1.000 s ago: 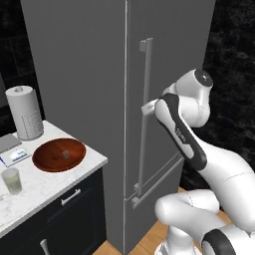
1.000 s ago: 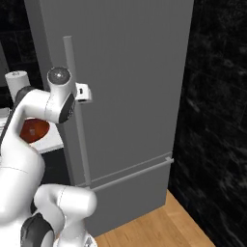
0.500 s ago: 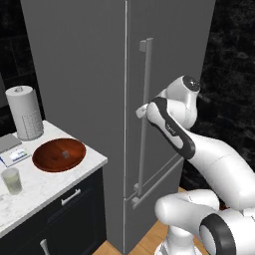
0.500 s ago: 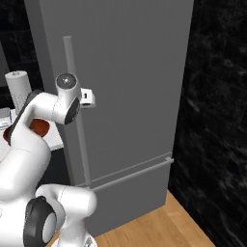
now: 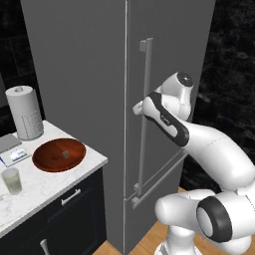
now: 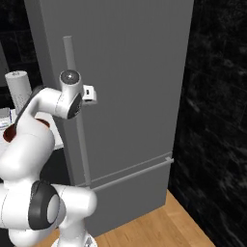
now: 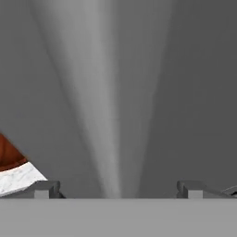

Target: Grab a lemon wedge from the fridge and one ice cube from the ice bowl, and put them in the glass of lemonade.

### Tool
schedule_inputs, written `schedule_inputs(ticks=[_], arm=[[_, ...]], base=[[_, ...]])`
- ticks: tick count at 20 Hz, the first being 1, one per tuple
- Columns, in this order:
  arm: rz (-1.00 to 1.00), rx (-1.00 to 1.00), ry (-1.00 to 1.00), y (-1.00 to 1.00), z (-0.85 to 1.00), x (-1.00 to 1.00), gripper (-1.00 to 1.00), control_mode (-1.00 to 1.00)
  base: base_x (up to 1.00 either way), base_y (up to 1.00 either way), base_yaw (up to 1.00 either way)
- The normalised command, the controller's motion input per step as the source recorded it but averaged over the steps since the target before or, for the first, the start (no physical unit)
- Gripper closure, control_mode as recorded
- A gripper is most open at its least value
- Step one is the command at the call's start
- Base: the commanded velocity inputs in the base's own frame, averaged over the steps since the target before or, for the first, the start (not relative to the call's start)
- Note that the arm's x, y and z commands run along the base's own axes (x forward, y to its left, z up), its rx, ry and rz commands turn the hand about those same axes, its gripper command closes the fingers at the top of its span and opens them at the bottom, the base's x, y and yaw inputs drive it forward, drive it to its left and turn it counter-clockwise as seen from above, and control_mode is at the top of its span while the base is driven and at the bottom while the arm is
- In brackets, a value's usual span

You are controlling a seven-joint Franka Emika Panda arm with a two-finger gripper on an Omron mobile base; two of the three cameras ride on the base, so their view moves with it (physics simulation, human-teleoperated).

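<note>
The fridge (image 5: 89, 74) stands closed, its long bar handle (image 5: 144, 114) running vertically from twelve to six o'clock down the door. In the hand view the handle (image 7: 104, 102) lies dead ahead at twelve o'clock, centred between the two fingers (image 7: 44, 189), which stand wide apart and hold nothing. The gripper (image 5: 138, 107) sits just beside the bar at mid-height. The ice bowl (image 5: 59, 154) and glass of lemonade (image 5: 12, 180) wait on the tabletop (image 5: 50, 191), off toward nine o'clock.

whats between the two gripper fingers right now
The fridge's vertical bar handle runs up between the fingers of the open gripper, seen in the hand view; the jaws aren't closed on it.
</note>
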Motion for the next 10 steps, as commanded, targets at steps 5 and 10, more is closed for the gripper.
schedule_inputs(ticks=[5,10], arm=[[0.00,0.00,-0.03,0.06,-0.02,0.32,-1.00,-1.00],[0.00,0.00,0.02,0.12,0.00,0.45,-1.00,-1.00]], base=[[0.00,0.00,0.00],[0.00,0.00,0.00]])
